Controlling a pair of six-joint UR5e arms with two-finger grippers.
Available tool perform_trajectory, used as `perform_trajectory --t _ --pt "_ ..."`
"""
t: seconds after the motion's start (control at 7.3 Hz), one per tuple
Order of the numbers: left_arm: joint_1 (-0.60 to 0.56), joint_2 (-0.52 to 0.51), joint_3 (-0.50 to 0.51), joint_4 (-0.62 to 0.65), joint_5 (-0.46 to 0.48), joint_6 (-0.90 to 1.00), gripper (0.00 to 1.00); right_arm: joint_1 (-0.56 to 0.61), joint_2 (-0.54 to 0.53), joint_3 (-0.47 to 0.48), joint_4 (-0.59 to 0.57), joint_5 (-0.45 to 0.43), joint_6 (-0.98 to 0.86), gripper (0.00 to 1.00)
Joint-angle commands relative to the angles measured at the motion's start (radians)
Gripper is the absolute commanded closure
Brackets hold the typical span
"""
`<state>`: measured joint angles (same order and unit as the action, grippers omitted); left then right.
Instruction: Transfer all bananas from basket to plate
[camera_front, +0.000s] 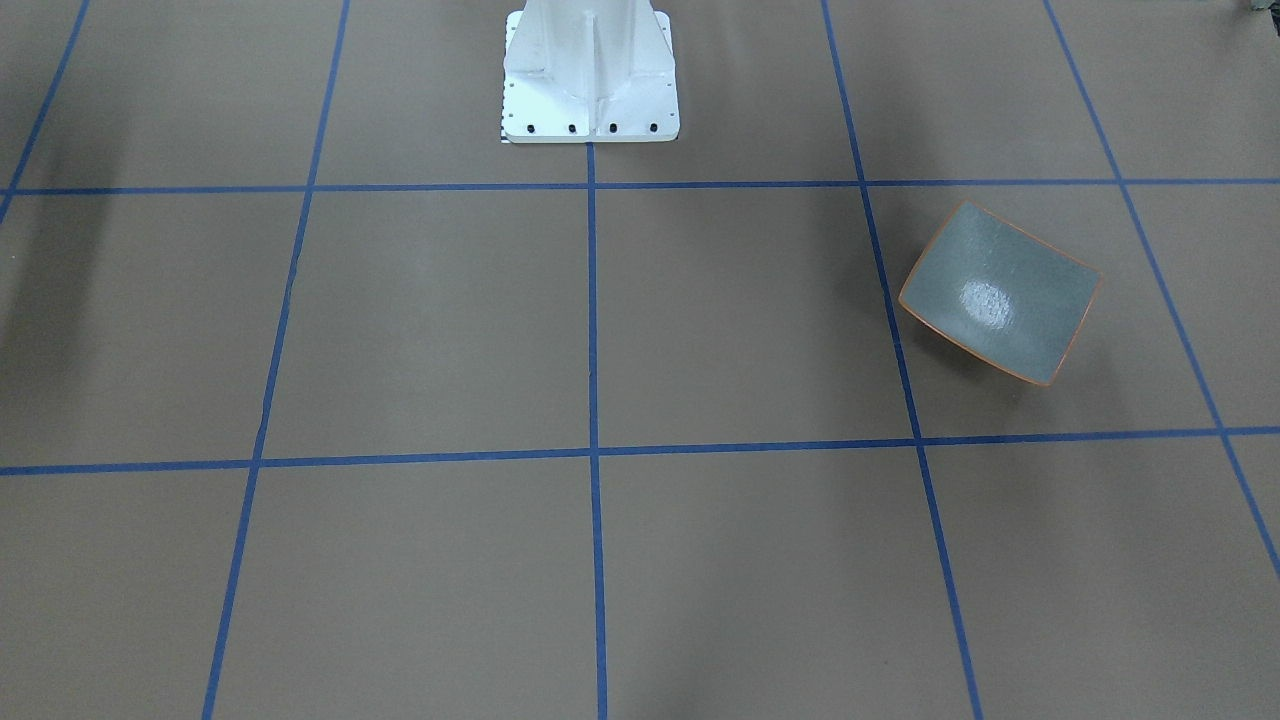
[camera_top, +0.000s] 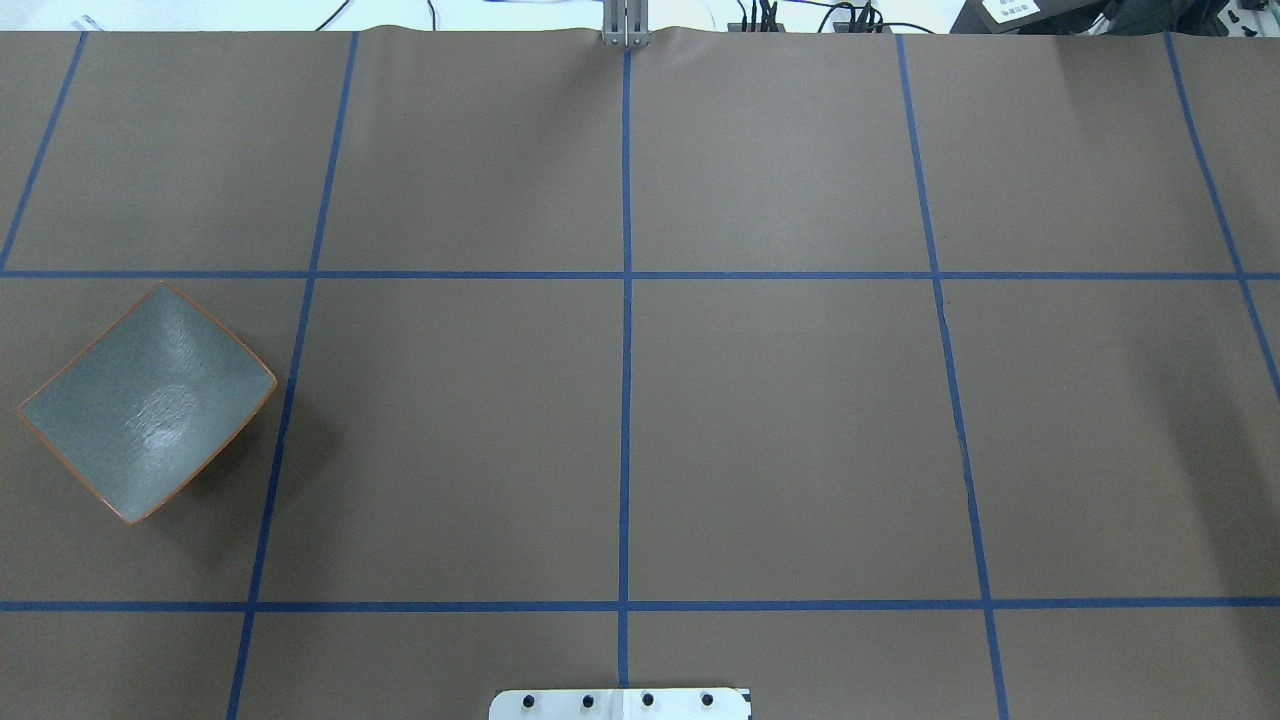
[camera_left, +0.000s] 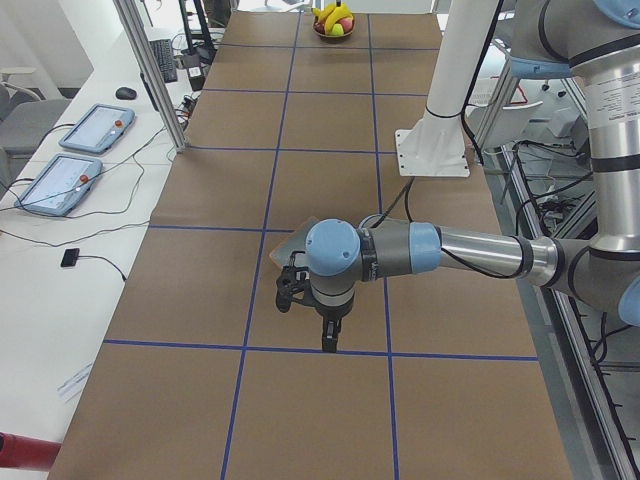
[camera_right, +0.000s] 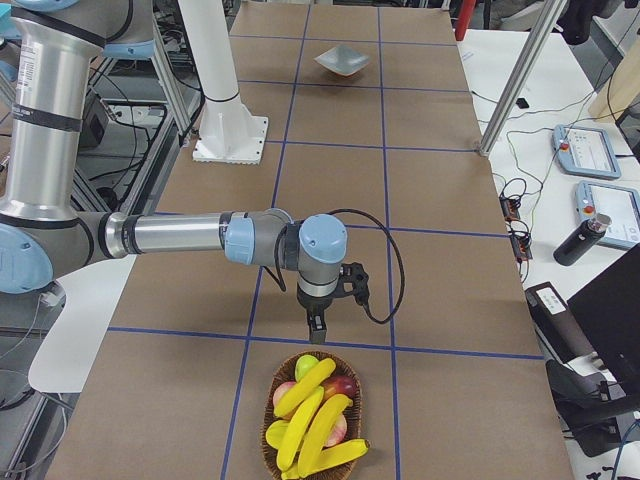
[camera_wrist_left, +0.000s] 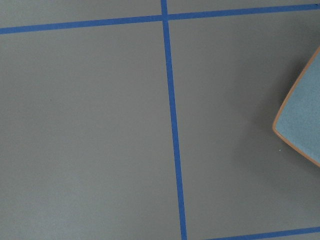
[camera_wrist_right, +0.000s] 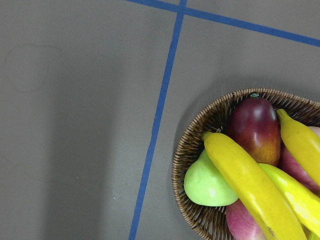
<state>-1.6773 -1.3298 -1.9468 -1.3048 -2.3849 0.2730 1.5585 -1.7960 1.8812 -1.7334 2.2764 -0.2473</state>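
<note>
Looks like square one here. Can count what looks like four bananas piled in the basket at the right end of the table, mixed in with some other fruit. Can see the plate sitting bare at the left end, well apart from the basket. Can see the right claw spread open, just hanging pointed down near the basket rim. Same story for the left claw, well above the table near the plate. So nothing done, probably: four pickups and four trips across left to go.
</note>
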Motion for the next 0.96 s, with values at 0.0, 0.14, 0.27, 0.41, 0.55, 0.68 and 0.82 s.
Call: perform_trajectory --t 0.0,0.14,0.27,0.41,0.55,0.68,0.82 --pt "-0.001 -0.002 -0.001 -0.004 0.0 -0.009 0.0 0.0 0.001 0.003 0.002 0.0 0.002 0.0" --pt "0.001 -0.002 -0.003 -0.004 0.0 -0.008 0.0 0.0 0.001 0.007 0.002 0.0 0.002 0.0" --pt "0.001 -0.002 -0.003 -0.005 0.001 -0.002 0.0 0.002 0.0 0.021 0.002 0.002 -0.007 0.0" --pt "-0.001 -0.003 -0.001 -0.005 0.001 -0.003 0.0 0.002 0.003 0.032 0.002 0.0 -0.007 0.0" --pt "-0.001 -0.017 -0.001 -0.055 0.0 -0.009 0.0 0.003 0.004 0.03 0.002 0.002 -0.006 0.0" --pt "-0.001 -0.019 0.006 -0.106 0.0 -0.008 0.0 0.003 0.048 0.053 0.018 0.002 0.005 0.0" --pt "-0.001 -0.022 0.006 -0.113 0.0 -0.009 0.0 0.006 0.091 0.055 0.031 0.003 0.008 0.0"
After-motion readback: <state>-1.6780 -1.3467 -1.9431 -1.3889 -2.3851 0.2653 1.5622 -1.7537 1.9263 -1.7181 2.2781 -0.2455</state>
